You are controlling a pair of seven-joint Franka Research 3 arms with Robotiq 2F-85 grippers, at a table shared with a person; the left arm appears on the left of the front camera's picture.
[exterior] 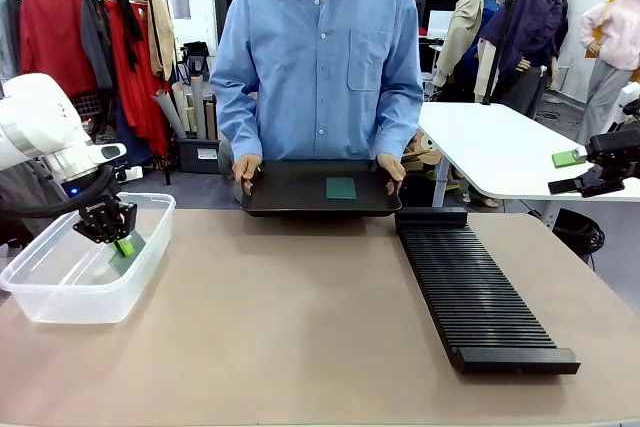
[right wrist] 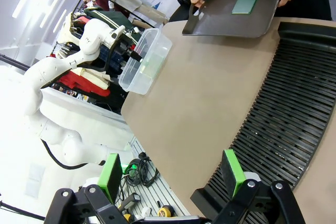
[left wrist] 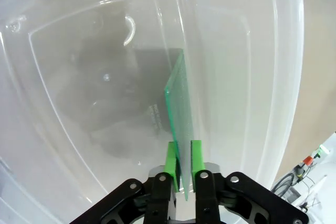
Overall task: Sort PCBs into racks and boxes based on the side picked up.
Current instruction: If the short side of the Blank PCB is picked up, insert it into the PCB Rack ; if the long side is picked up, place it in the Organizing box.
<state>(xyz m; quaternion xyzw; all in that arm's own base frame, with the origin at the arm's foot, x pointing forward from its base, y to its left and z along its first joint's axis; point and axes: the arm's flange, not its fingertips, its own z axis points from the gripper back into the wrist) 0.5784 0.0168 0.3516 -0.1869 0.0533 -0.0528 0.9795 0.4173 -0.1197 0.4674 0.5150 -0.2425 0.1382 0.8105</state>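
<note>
Count: two PCBs, one box, one tray, one rack, two grippers, all on or over one table.

The clear box was noted at the left of the table, its long axis running away from the robot. The left gripper was lowered inside it. In the left wrist view its green pads were parting from the two faces of the first PCB, releasing it. This board was on edge, its faces upright, its long axis running out from the fingertips toward the box floor. Whether its far end touched the floor could not be told.

At the far middle, a flat black tray was held by a person, one hand at each short end, the other hand opposite. The second PCB was seen lying flat in the tray. Its long axis appeared to run from the near rim toward the person.

To the right, the slotted black rack was recorded, lying lengthwise from just beside the tray toward the robot.

At the far right, the right gripper was raised off the table edge. Its jaws were spread wide, nothing between them.
</note>
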